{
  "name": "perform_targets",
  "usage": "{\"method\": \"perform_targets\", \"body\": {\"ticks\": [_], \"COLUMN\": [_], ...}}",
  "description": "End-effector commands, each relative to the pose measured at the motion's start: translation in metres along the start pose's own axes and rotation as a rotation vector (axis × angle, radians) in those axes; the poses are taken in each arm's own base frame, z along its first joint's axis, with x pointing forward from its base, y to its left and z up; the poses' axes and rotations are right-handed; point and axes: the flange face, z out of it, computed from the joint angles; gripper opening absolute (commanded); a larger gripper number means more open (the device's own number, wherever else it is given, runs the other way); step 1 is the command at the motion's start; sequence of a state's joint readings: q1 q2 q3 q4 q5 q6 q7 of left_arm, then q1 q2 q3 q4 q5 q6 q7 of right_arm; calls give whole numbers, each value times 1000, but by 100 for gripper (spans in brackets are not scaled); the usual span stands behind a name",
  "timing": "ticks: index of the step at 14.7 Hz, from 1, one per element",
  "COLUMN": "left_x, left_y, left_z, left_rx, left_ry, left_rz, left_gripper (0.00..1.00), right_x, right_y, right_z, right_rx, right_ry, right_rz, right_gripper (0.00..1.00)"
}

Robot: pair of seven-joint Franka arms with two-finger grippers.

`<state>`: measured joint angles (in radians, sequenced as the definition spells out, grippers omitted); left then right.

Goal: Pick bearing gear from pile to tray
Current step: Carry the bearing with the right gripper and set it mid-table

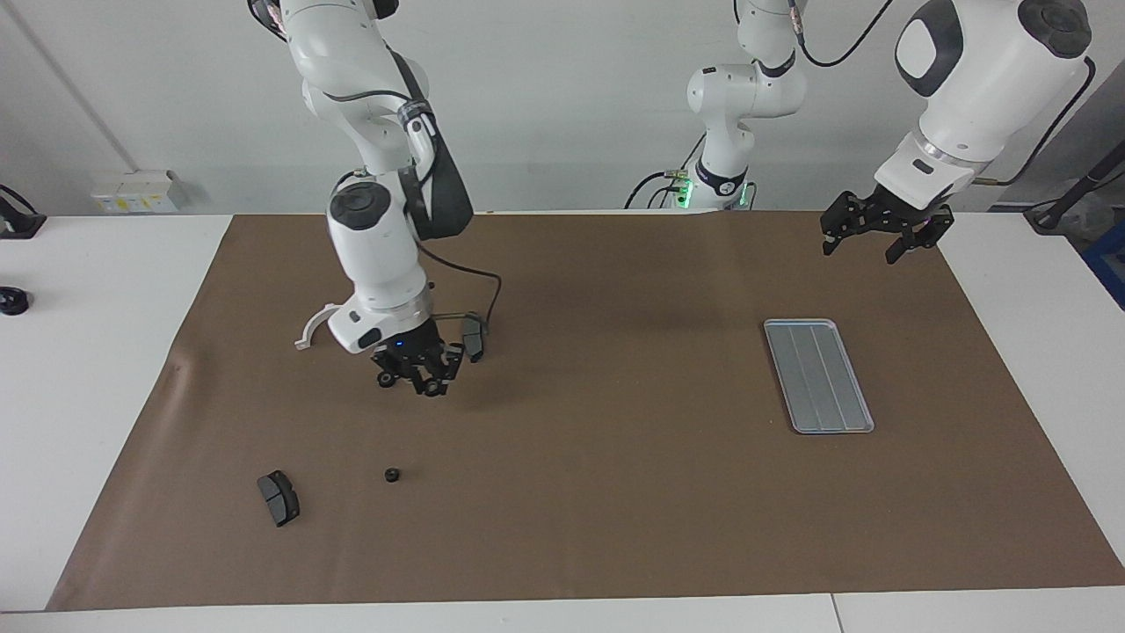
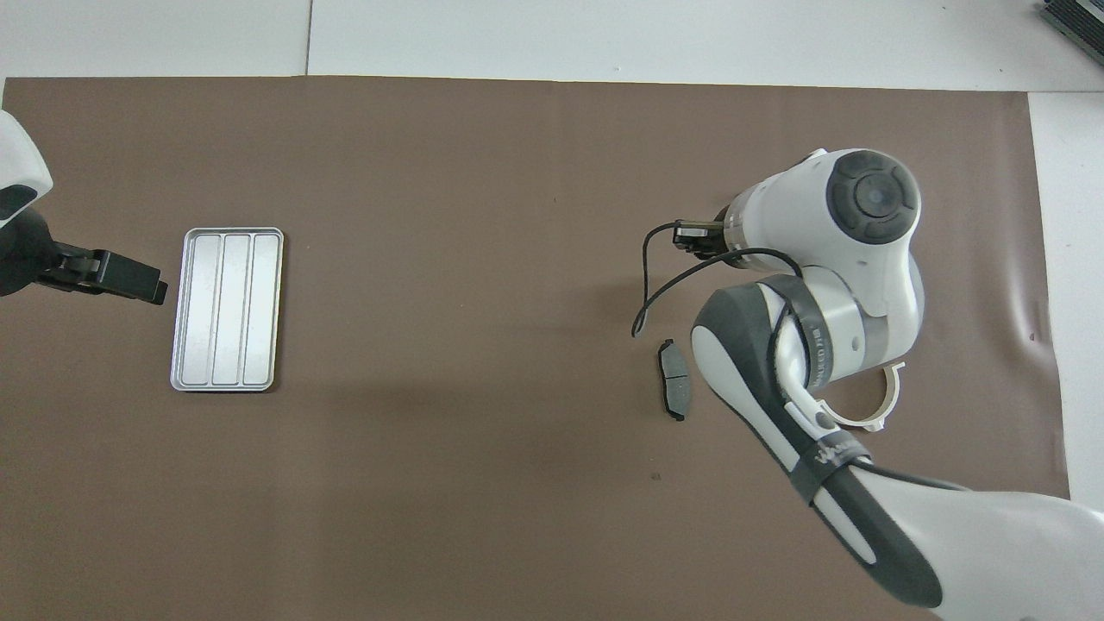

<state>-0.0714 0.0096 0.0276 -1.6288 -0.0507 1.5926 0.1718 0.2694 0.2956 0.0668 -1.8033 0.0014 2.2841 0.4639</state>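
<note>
Facing view: gear beside right end effector (low).

I see a white bench with a big brown mat on it. On the mat lies a silver tray at the left arm's end. At the right arm's end lie a white half-ring, two dark brake pads, and a small black gear.
</note>
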Motion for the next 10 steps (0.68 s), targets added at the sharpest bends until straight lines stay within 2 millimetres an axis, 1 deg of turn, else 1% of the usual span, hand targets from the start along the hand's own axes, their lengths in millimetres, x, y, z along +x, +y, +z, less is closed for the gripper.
{"method": "perform_targets", "body": {"ticks": [1,2,3,5,6,7,8,9,10], "left_x": [-9,-9,-9,-9,-9,-9,-9,-9,-9], "left_y": [-3,-3,-3,-3,-3,-3,-3,-3,-3], "left_z": [-2,-2,-2,-2,-2,-2,-2,-2,-2], "left_rx": [17,17,17,17,17,17,17,17,17], "left_ry": [5,5,5,5,5,5,5,5,5], "left_rz": [1,1,1,1,1,1,1,1,1], "left_gripper": [100,100,100,100,100,100,100,100,100], "right_x": [-14,-16,-21,-28,-29,-27,-27,-28,-28], "right_y": [-64,-83,-108,-148,-164,-169,-177,-184,-187], "right_z": [9,14,24,57,70,84,91,95,96], "right_rx": [48,59,67,48,26,4,8,27,45], "right_ry": [25,29,22,24,48,65,80,94,107], "right_rz": [56,62,63,76,77,88,92,88,87], "right_gripper": [0,0,0,0,0,0,0,0,0]}}
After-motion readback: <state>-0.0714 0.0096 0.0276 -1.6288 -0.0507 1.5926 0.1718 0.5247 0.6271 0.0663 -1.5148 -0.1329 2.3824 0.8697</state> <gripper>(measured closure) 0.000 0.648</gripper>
